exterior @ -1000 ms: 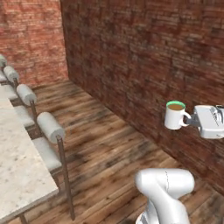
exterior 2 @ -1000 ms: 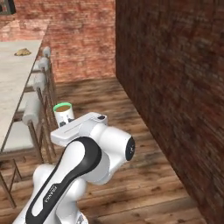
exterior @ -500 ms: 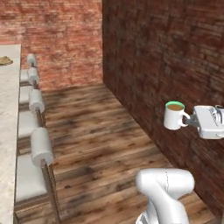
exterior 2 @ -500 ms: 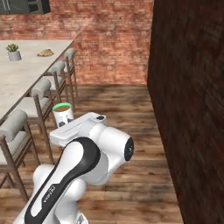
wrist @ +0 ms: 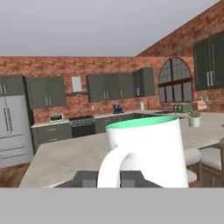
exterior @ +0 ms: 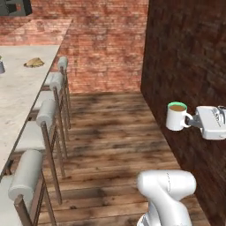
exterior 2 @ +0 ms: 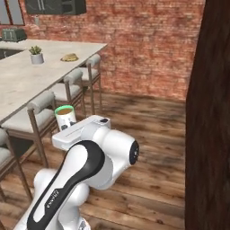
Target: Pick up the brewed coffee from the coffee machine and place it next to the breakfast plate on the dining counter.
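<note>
We carry the mug [exterior: 176, 117] upright, the gripper [exterior: 193, 122] clamped on its handle. Any jolt while driving toward the counter [exterior 2: 27, 78] could spill coffee.

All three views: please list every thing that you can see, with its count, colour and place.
mug of coffee: one, white, green rim, held by its handle in the air over the wooden floor
breakfast plate: one, dark, brown food, far on the dining counter
dining counter: one, beige, left side
bar stools: several, grey padded, along the counter edge
plant pot: one, grey, near the plate
toaster: one, green-grey, far left
brick walls: red
fingers: two, dark, shut on the mug handle
</note>
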Robot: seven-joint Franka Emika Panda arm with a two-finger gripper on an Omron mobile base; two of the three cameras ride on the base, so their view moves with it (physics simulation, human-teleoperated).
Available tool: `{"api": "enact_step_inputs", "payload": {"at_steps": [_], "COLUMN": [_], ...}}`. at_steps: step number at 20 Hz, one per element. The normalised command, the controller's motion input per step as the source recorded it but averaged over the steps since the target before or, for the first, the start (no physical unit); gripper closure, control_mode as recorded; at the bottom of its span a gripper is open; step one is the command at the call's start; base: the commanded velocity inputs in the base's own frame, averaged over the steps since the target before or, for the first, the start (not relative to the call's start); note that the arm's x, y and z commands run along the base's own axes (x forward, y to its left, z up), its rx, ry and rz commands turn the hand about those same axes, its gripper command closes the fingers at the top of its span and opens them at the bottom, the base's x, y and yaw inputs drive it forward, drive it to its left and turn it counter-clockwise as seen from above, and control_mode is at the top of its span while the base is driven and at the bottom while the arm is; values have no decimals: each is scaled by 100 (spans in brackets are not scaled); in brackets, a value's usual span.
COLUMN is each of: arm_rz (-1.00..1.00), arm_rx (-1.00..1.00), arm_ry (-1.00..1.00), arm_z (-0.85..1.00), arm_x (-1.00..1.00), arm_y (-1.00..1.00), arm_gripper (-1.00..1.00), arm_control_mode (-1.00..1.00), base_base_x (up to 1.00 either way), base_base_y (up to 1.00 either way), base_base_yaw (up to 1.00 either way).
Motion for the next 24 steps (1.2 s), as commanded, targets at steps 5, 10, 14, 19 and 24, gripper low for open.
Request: {"api": "enact_step_inputs", "payload": {"at_steps": [5, 10, 14, 19, 24], "arm_rz": [0, 0, 0, 0, 0], "arm_rx": [0, 0, 0, 0, 0], "arm_ry": [0, 0, 0, 0, 0], "arm_z": [0, 0, 0, 0, 0], "arm_x": [0, 0, 0, 0, 0], "arm_y": [0, 0, 0, 0, 0], "arm_gripper": [100, 100, 100, 100, 100], "arm_control_mode": [100, 100, 100, 100, 100], "base_base_x": [100, 100, 100, 100, 100], "base_base_y": [-51, -71, -83, -84, -85], "base_base_yaw": [48, 44, 40, 38, 39]}}
